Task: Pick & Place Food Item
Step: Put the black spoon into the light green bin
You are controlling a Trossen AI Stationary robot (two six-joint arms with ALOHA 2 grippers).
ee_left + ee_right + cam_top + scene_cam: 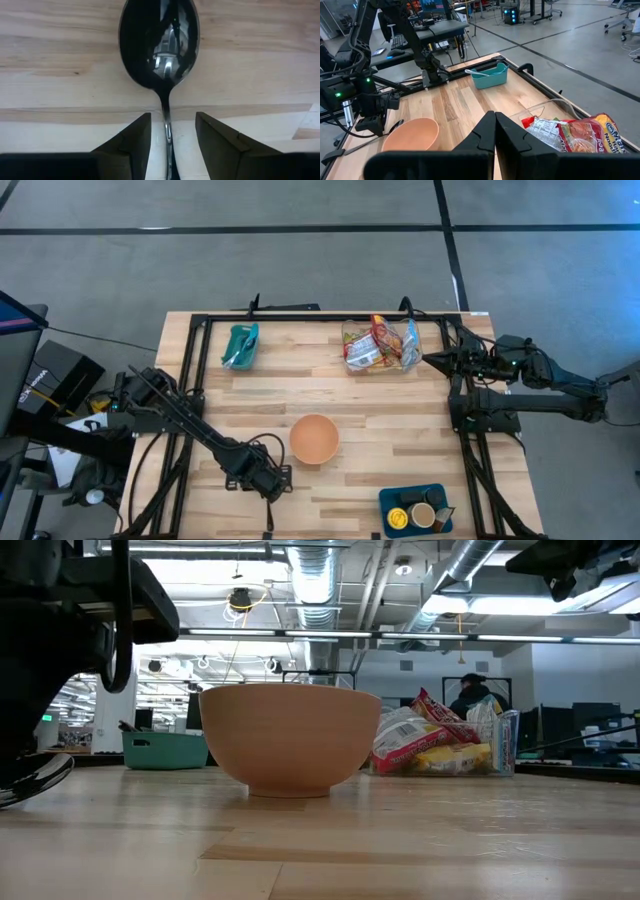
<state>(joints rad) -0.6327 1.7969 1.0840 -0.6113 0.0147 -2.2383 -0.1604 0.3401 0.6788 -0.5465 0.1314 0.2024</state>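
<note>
The high view looks straight down on the whole light wooden table (380,395). The low view sits at tabletop height, close to the round terracotta bowl (290,738), facing the room. The left wrist view hovers very near a shiny black spoon (159,45). The right wrist view looks across the table from the far right and shares the bowl.

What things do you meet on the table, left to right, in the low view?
Teal bin → bowl → noodle packets → clear container.
</note>
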